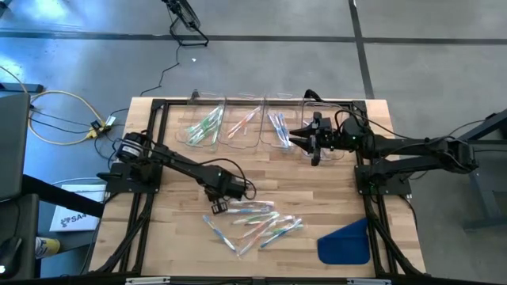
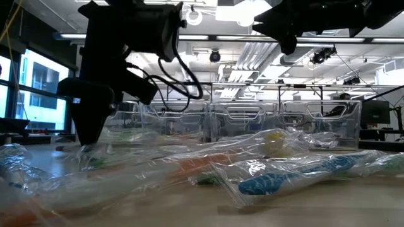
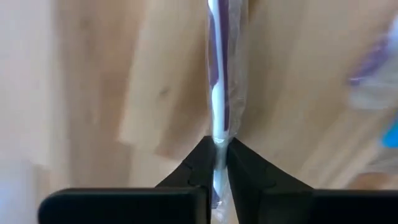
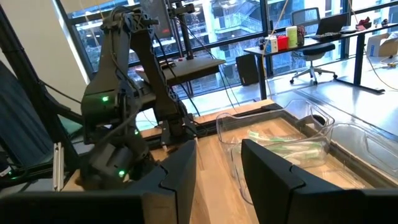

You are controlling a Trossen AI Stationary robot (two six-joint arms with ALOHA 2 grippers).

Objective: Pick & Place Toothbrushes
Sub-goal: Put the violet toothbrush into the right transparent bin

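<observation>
A pale wooden table [image 1: 182, 237] stood on a grey concrete floor, in a wide room with glass walls, ceiling lights and desks beyond. Four clear bins [image 1: 244, 123] lined its far edge, three holding wrapped toothbrushes; the fourth was hidden under the right gripper [image 1: 310, 141], which hovered there with fingers apart, holding nothing. About ten more toothbrushes [image 1: 257, 222] lay scattered near the front edge, beside one blue cloth-like piece [image 1: 346, 243]. The left gripper [image 3: 219, 163] was down at the pile's left end, its fingers pinched on one wrapped purple toothbrush [image 3: 219, 81] held just off the wood.
</observation>
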